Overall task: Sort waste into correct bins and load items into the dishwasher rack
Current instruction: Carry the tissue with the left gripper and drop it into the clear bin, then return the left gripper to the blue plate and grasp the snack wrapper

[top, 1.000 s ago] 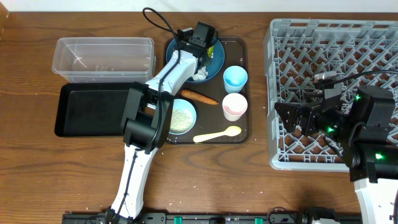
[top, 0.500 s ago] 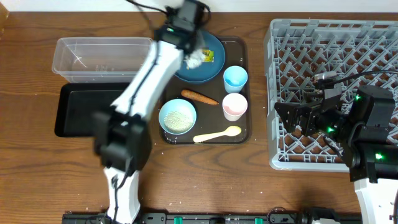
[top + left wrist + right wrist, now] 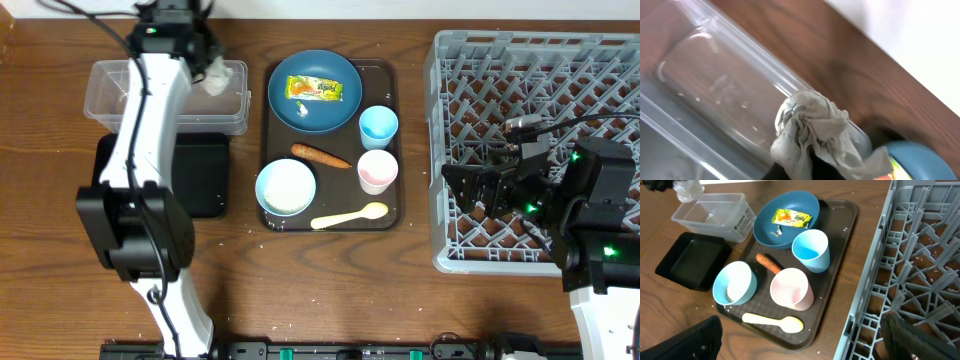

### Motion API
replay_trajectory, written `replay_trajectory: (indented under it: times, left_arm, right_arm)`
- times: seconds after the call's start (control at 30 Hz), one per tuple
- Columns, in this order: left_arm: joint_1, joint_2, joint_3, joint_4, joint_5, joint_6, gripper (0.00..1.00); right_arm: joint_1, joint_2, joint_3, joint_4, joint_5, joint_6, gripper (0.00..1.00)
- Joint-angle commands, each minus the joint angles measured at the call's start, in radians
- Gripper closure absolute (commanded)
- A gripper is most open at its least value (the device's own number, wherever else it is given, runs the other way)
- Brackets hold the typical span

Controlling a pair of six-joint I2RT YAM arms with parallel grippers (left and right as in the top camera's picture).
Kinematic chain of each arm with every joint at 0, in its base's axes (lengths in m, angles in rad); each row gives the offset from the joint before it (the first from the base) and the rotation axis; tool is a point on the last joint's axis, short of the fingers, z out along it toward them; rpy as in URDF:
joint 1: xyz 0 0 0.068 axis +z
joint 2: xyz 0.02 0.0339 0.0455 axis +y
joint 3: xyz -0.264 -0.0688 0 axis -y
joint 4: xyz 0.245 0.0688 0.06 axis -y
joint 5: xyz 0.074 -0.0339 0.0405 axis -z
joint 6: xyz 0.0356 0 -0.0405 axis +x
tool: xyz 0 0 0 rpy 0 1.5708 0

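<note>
The left gripper point(image 3: 203, 66) is clenched on the tissue point(image 3: 812, 132), holding it in the air above the right end of the tub point(image 3: 105, 100). The tissue is white, crumpled and hangs in loose folds. Just below the tub lies the black tray point(image 3: 205, 180). On the brown tray point(image 3: 392, 215), the plate point(image 3: 300, 112) carries the wrapper point(image 3: 315, 89), yellow-green with print too small to read. Below the plate lie the carrot point(image 3: 320, 155), the bowl point(image 3: 262, 190) and the spoon point(image 3: 348, 215), with the blue cup point(image 3: 378, 125) and pink cup point(image 3: 377, 170) to their right. Over the rack point(image 3: 540, 80), the right gripper point(image 3: 458, 190) is spread wide and holds nothing.
</note>
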Motion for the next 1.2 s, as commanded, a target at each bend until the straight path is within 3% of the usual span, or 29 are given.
replay_trajectory:
  times: [0.0, 0.1, 0.17, 0.2, 0.3, 0.53, 0.73, 0.93, 1.17]
  left_arm:
    - [0.039, 0.077, -0.005, 0.004, -0.007, -0.06, 0.83]
    - [0.056, 0.115, -0.005, 0.011, -0.008, -0.059, 0.52]
    - [0.06, 0.124, -0.005, 0.016, -0.008, -0.058, 0.36]
    - [0.06, 0.124, -0.005, 0.018, -0.008, -0.058, 0.3]
    - [0.057, 0.119, -0.001, 0.031, -0.003, -0.058, 0.23]
    - [-0.016, 0.05, 0.01, 0.064, 0.115, 0.043, 0.2]
    - [-0.193, 0.057, 0.006, 0.112, 0.119, 0.135, 0.19]
    - [-0.31, 0.138, 0.006, 0.22, 0.041, 0.112, 0.15]
    - [-0.345, 0.287, 0.006, 0.349, 0.041, 0.054, 0.13]
  right_arm:
    - [-0.003, -0.002, 0.023, 0.0, -0.008, -0.006, 0.01]
    - [-0.003, -0.002, 0.023, 0.0, -0.009, -0.007, 0.01]
    - [-0.003, -0.002, 0.023, 0.0, -0.009, -0.006, 0.01]
    - [-0.003, -0.002, 0.023, 0.0, -0.008, -0.006, 0.01]
    - [-0.003, -0.002, 0.023, 0.0, -0.009, -0.006, 0.01]
    - [-0.003, -0.002, 0.023, 0.0, -0.009, -0.006, 0.01]
    - [-0.003, -0.002, 0.023, 0.0, -0.008, -0.006, 0.01]
    - [-0.003, -0.002, 0.023, -0.014, -0.009, -0.006, 0.01]
    - [-0.003, -0.002, 0.023, -0.049, -0.008, -0.007, 0.01]
